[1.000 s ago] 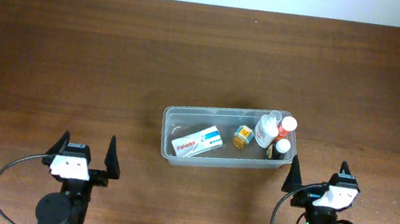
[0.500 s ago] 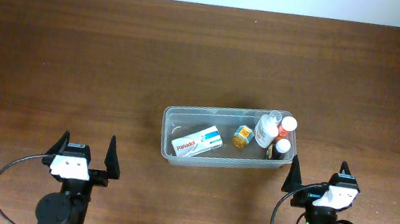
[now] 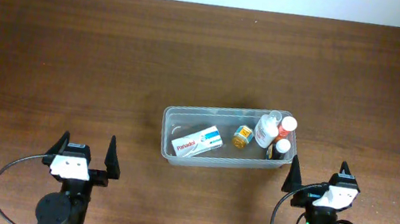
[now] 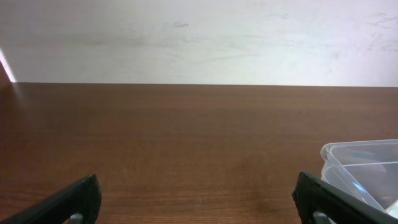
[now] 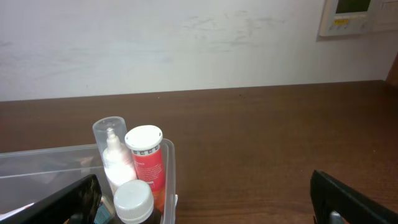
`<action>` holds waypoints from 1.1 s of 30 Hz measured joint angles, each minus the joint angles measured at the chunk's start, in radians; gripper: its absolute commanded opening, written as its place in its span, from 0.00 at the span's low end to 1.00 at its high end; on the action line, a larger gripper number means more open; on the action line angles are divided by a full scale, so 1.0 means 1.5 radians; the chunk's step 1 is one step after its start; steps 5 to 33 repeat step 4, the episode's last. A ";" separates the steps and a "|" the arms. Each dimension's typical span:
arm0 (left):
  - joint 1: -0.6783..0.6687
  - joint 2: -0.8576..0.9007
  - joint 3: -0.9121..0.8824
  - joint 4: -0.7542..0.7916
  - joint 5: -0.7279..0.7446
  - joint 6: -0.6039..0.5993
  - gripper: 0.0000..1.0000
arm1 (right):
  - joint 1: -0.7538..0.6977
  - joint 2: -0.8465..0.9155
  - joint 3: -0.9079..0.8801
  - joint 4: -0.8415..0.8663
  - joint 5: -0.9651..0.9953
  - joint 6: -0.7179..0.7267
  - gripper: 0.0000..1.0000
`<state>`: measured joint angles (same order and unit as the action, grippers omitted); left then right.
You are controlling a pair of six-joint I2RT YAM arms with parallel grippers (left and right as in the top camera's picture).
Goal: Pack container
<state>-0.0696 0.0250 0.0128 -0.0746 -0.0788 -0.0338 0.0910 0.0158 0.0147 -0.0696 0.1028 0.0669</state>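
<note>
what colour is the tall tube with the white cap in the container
The tube is red below its white cap; the right wrist view shows it best.

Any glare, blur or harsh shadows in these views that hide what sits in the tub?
Overhead: even light, sharp; the clear plastic rectangular tub throws only a faint shadow, with no strong glare. Left wrist: soft light, pale reflections on the tub's corner at the right edge. Right wrist: the red tube with a white cap is crisp, nothing washed out.

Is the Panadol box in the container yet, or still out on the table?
In. The overhead view shows the box lying flat inside the container, at its left end, within the walls.
</note>
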 measured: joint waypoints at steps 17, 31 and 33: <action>0.000 0.000 0.000 0.000 0.000 0.000 0.99 | 0.000 0.000 0.000 0.000 0.000 0.001 0.98; 0.000 0.000 0.000 0.000 0.000 0.000 0.99 | 0.000 0.000 0.000 0.000 0.000 0.001 0.98; 0.000 0.000 0.000 0.000 0.000 0.000 0.99 | 0.000 0.000 0.000 0.000 0.000 0.001 0.98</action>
